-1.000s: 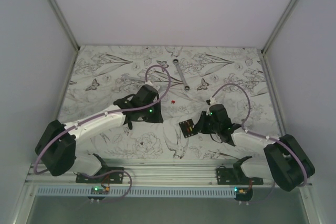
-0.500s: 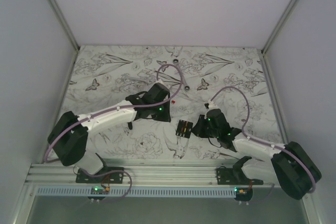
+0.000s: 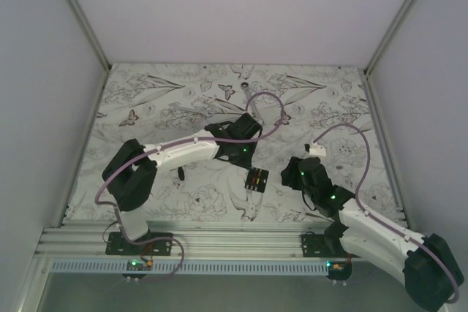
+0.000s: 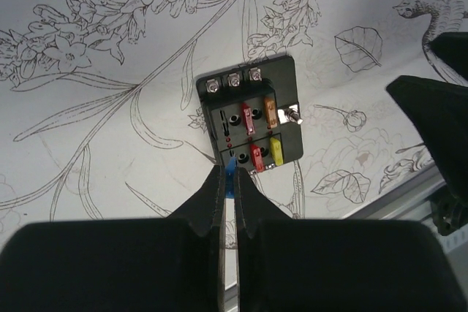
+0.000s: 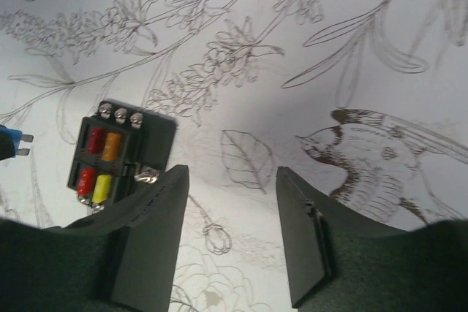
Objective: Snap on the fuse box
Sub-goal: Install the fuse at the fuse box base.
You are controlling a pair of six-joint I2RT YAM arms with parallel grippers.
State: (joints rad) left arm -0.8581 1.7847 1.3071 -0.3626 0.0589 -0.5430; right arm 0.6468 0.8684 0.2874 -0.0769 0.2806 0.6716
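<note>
Fuse box (image 3: 256,179) sits flat mid-desk (image 3: 146,107), slots exposed, as the left gripper (image 4: 228,180), clenched on a blue fuse (image 4: 230,172), hovers at its far edge, prob. to seat it, w/ the right gripper (image 5: 230,202) released & empty just right.

Enclosed cell: plain pale back wall (image 3: 241,5) and side walls (image 3: 36,107) surround a white worktop (image 3: 146,100) printed with grey flowers and butterflies; aluminium rail (image 3: 234,240) along near edge.

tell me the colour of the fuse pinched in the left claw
Blue: the fuse shows best in the left wrist view.
</note>
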